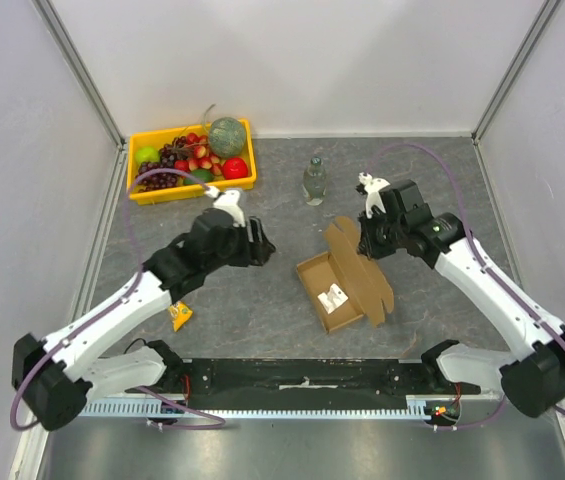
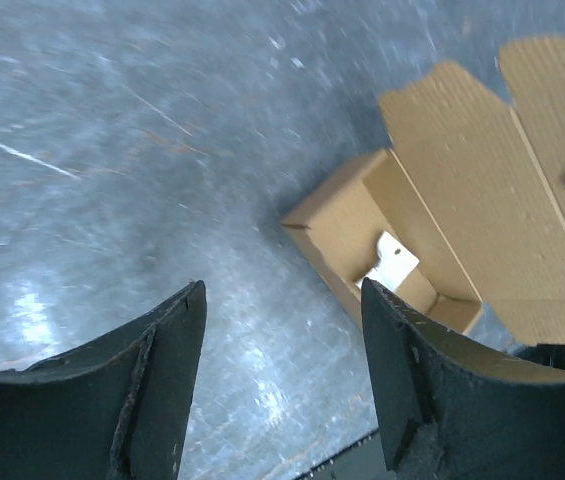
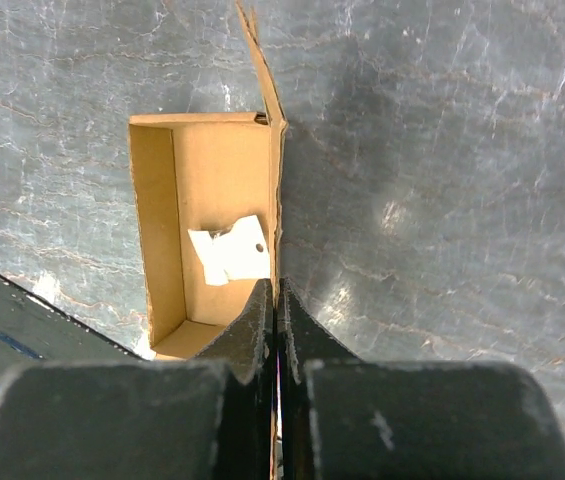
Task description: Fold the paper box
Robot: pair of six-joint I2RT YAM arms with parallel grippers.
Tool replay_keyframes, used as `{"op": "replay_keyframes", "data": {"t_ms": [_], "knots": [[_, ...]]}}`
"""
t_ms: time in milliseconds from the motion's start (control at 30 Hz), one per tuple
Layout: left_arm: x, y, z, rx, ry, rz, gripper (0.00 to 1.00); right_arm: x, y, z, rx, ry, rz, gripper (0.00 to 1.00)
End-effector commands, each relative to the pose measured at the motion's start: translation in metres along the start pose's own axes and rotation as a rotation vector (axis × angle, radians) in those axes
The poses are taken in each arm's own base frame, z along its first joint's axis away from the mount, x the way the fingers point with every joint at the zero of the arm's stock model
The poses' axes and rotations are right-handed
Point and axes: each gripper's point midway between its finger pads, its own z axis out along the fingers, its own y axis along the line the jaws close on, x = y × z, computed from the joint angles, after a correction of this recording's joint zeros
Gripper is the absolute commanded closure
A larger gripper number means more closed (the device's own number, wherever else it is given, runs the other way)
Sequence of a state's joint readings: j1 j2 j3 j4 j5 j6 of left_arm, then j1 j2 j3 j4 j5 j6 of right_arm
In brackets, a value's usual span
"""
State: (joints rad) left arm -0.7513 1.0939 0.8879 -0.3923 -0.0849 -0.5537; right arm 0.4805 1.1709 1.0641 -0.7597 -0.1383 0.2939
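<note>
My right hand [image 3: 275, 300] pinches the raised lid of the paper box [image 3: 220, 180]; my left hand [image 2: 282, 300] hangs wide apart, left of the box, holding nothing.

Paper box [image 1: 337, 285] just right of the bench's [image 1: 247, 305] middle.
A paper scrap [image 1: 334, 297] lies in the box. From the box, a bottle [image 1: 314, 182] stands at 12 o'clock and a small wedge [image 1: 180, 317] lies at 9. The left pincer [image 1: 262, 240] is near at 10, with the fruit tray [image 1: 140, 193] beyond it. The right pincer [image 1: 367, 240] is on the lid at 1.
</note>
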Motion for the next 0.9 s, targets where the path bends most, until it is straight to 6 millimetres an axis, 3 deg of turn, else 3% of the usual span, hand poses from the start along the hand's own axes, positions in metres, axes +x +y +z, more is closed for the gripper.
{"op": "replay_keyframes", "data": {"t_ms": [0, 267, 500, 867], "knots": [[-0.024, 0.017, -0.012, 0.003, -0.104, -0.068, 0.3, -0.022, 0.006, -0.001, -0.032, 0.034, -0.154, 1.0], [-0.027, 0.029, -0.018, -0.024, -0.136, -0.056, 0.28, -0.041, 0.015, 0.017, 0.014, 0.103, -0.448, 1.0], [-0.028, 0.033, -0.02, -0.016, -0.149, -0.045, 0.27, -0.055, 0.027, 0.017, -0.017, 0.051, -0.72, 1.0], [-0.032, -0.005, -0.018, 0.266, -0.257, 0.132, 0.19, -0.069, 0.076, 0.015, -0.31, -0.12, -1.148, 1.0]]}}
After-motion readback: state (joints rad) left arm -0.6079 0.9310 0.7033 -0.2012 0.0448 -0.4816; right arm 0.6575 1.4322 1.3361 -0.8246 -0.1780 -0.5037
